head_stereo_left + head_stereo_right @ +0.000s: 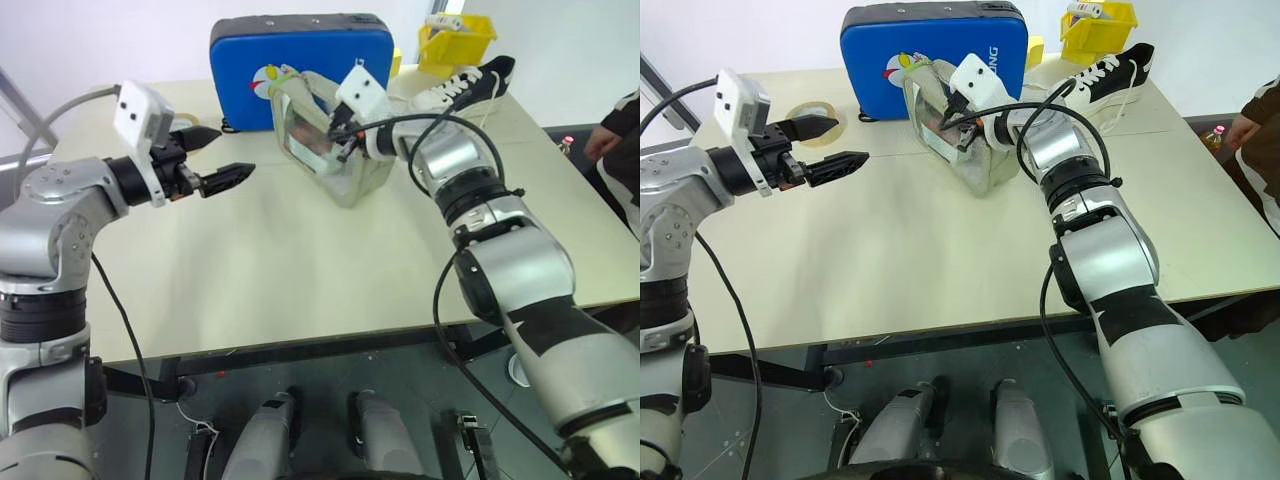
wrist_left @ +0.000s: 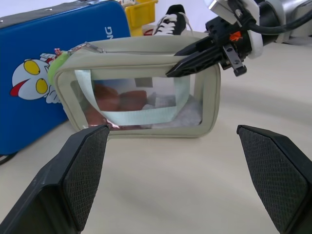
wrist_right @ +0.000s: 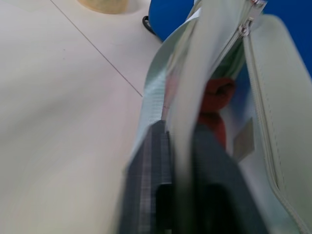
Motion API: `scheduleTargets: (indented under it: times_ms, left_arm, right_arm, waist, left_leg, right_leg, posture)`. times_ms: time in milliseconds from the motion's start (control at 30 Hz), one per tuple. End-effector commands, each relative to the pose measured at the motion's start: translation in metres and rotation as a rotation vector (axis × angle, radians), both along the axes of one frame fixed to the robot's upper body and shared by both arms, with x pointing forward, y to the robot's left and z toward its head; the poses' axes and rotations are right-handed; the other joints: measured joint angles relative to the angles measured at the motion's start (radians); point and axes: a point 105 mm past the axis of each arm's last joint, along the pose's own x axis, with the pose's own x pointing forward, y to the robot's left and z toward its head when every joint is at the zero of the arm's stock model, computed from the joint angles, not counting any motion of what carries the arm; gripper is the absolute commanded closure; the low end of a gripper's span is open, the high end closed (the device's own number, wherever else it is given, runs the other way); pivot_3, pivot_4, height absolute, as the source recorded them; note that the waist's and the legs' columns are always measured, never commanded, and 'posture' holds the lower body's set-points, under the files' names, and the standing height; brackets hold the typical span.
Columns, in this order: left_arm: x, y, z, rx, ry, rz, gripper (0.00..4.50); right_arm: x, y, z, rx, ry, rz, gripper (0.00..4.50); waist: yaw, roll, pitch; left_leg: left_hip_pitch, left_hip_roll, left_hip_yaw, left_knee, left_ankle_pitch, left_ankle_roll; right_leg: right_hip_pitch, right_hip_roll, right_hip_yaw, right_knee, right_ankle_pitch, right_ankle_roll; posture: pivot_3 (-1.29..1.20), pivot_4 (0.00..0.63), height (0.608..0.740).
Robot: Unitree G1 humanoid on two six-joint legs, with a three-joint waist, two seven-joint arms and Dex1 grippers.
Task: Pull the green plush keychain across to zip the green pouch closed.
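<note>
While the right hand (image 2: 183,66) pinches its trim, the boxy soft green pouch (image 2: 141,97) stands.

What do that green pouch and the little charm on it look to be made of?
Pouch: probably matte faux leather or coated fabric, with stitched edges; its window looks like clear soft plastic, glossy, showing reddish contents. Charm: fuzzy-looking, likely plush, though largely hidden.
</note>
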Motion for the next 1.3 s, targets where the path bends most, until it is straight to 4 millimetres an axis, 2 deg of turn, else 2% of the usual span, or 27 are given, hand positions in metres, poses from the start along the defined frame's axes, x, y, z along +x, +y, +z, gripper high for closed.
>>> scheduleTargets:
  times_ms: [33, 133, 233, 333, 467, 533, 633, 767, 900, 933, 1000, 1133, 1267, 1300]
  left_arm:
    - [-0.004, 0.007, 0.015, 0.004, -0.055, 0.019, 0.0]
    - [-0.003, 0.016, 0.02, -0.007, -0.056, 0.042, 0.0]
    - [-0.005, 0.029, 0.026, -0.004, -0.047, 0.053, 0.0]
    - [-0.008, 0.034, 0.024, 0.018, -0.032, 0.045, 0.0]
    - [-0.008, 0.025, 0.018, 0.03, -0.024, 0.016, 0.0]
    - [-0.008, 0.023, 0.017, 0.03, -0.023, 0.01, 0.0]
    - [-0.008, 0.022, 0.016, 0.033, -0.011, 0.001, 0.0]
    - [-0.007, 0.031, 0.015, 0.037, 0.0, 0.025, 0.0]
    - [-0.008, 0.039, 0.014, 0.034, 0.011, 0.05, 0.0]
    - [-0.007, 0.046, 0.012, 0.038, 0.019, 0.074, 0.0]
    - [-0.004, 0.059, 0.006, 0.041, 0.032, 0.122, 0.0]
    - [0.002, 0.069, -0.001, 0.034, 0.039, 0.163, 0.0]
    - [0.01, 0.066, -0.005, 0.044, 0.034, 0.168, 0.0]
    - [0.011, 0.065, -0.004, 0.045, 0.031, 0.166, 0.0]
  right_arm:
    - [-0.012, 0.008, 0.033, -0.07, -0.183, 0.153, 4.47]
    - [-0.022, 0.006, 0.04, -0.125, -0.27, 0.26, 4.47]
    - [-0.039, -0.006, 0.036, -0.16, -0.266, 0.415, 4.47]
    - [-0.059, -0.024, 0.019, -0.156, -0.235, 0.577, 4.47]
    - [-0.06, -0.038, -0.017, -0.222, -0.175, 0.57, 4.47]
    - [-0.06, -0.039, -0.024, -0.214, -0.147, 0.568, 4.47]
    - [-0.064, -0.038, -0.013, -0.173, -0.143, 0.574, 3.33]
    - [-0.067, -0.048, 0.012, -0.201, -0.194, 0.53, 1.35]
    - [-0.072, -0.052, 0.042, -0.187, -0.222, 0.481, 1.35]
    - [-0.076, -0.048, 0.051, -0.169, -0.232, 0.476, 1.35]
    - [-0.082, -0.036, 0.058, -0.128, -0.224, 0.479, 1.35]
    - [-0.081, -0.018, 0.04, -0.121, -0.18, 0.448, 1.35]
    - [-0.076, -0.004, 0.014, -0.158, -0.149, 0.436, 1.35]
    - [-0.075, -0.002, 0.011, -0.164, -0.142, 0.432, 1.58]
  waist:
    - [0.0, 0.0, 0.0]
    - [-0.001, 0.0, 0.0]
    - [-0.001, 0.0, 0.0]
    - [0.002, 0.0, 0.0]
    - [0.001, 0.0, 0.0]
    - [0.001, 0.0, 0.0]
    - [0.001, 0.0, 0.0]
    - [0.003, 0.001, 0.0]
    - [0.003, 0.001, 0.0]
    - [0.003, 0.001, 0.0]
    - [-0.002, 0.001, 0.0]
    - [0.002, 0.0, 0.0]
    - [0.009, 0.0, 0.0]
    - [0.012, 0.0, 0.0]
  left_leg:
    - [0.0, 0.0, 0.0, 0.0, 0.0, 0.0]
    - [0.0, 0.0, 0.0, 0.0, 0.0, 0.0]
    - [0.0, 0.0, 0.0, 0.0, 0.0, 0.0]
    - [0.0, 0.0, 0.0, 0.0, 0.0, 0.0]
    - [0.001, 0.0, 0.0, 0.0, 0.0, 0.0]
    - [0.004, 0.0, -0.001, 0.0, 0.0, 0.0]
    - [0.004, 0.0, -0.001, 0.0, 0.0, 0.0]
    - [0.003, 0.0, -0.001, 0.0, 0.0, 0.0]
    - [0.003, 0.0, -0.001, 0.0, 0.0, 0.0]
    - [0.003, 0.0, -0.001, 0.0, 0.0, 0.0]
    - [0.003, 0.0, 0.0, -0.001, 0.0, 0.0]
    - [0.002, 0.001, 0.0, -0.001, 0.0, 0.0]
    - [0.002, 0.0, 0.0, -0.001, 0.0, 0.0]
    - [0.002, 0.0, 0.0, 0.0, 0.0, 0.0]
  right_leg:
    - [0.0, 0.0, 0.0, 0.0, 0.0, 0.0]
    - [0.0, 0.0, 0.0, 0.0, 0.0, 0.0]
    - [0.0, 0.001, 0.0, 0.0, 0.0, 0.0]
    - [0.0, 0.001, 0.0, 0.0, 0.0, 0.0]
    - [0.003, 0.0, -0.001, -0.001, 0.0, 0.0]
    - [0.005, 0.0, -0.001, -0.001, 0.0, 0.0]
    - [0.005, -0.001, -0.001, -0.001, 0.0, 0.0]
    - [0.004, -0.002, -0.001, 0.0, 0.0, 0.0]
    - [0.004, -0.002, -0.001, 0.0, 0.0, 0.0]
    - [0.004, -0.003, -0.001, 0.0, 0.0, 0.0]
    - [0.003, -0.003, 0.0, 0.0, -0.001, -0.002]
    - [0.001, -0.003, 0.0, 0.001, -0.001, -0.002]
    - [0.002, -0.003, 0.0, 0.001, -0.001, -0.002]
    - [0.002, -0.003, -0.001, 0.001, -0.001, -0.002]
  posture:
    - [0.0, 0.15, 0.74]
    - [0.0, 0.15, 0.74]
    - [0.0, 0.15, 0.74]
    - [0.0, 0.15, 0.74]
    - [0.0, 0.15, 0.74]
    - [0.0, 0.15, 0.74]
    - [0.0, 0.15, 0.74]
    - [0.0, 0.15, 0.74]
    - [0.0, 0.15, 0.74]
    - [0.0, 0.15, 0.74]
    - [0.0, 0.15, 0.74]
    - [0.0, 0.15, 0.74]
    - [0.0, 0.15, 0.74]
    - [0.0, 0.15, 0.74]
